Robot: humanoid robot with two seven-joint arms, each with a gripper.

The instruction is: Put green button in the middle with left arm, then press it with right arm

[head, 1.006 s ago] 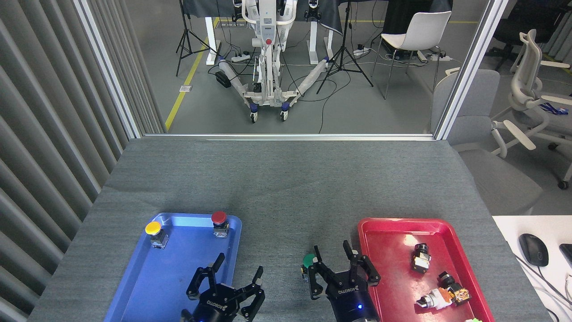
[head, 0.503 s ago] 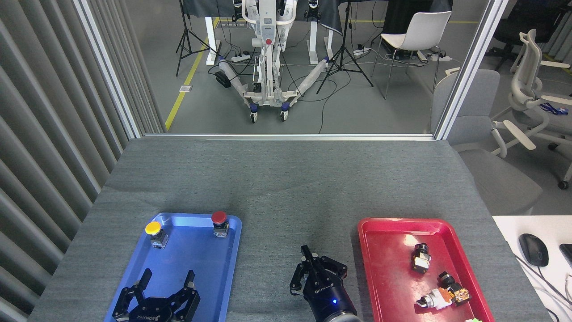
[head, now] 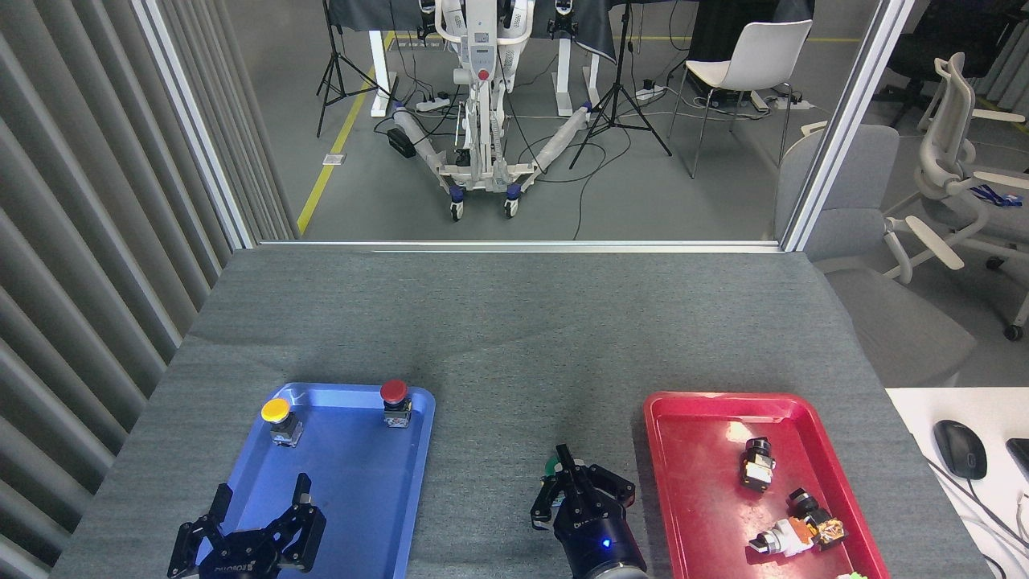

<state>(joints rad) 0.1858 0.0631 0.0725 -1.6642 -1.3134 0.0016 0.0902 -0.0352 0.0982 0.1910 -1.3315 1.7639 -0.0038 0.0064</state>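
Bright, even overhead light, sharp focus, glare on blue tray.

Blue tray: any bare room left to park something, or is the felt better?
The blue tray is bare between the yellow button, the red button and the left gripper. The table beyond both trays is bare. The red tray is crowded at right.

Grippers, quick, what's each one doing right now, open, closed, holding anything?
Left gripper: open, empty, over the blue plastic tray.
Right gripper: fingers drawn together, on the dark-green round-capped push button; not gripping it.
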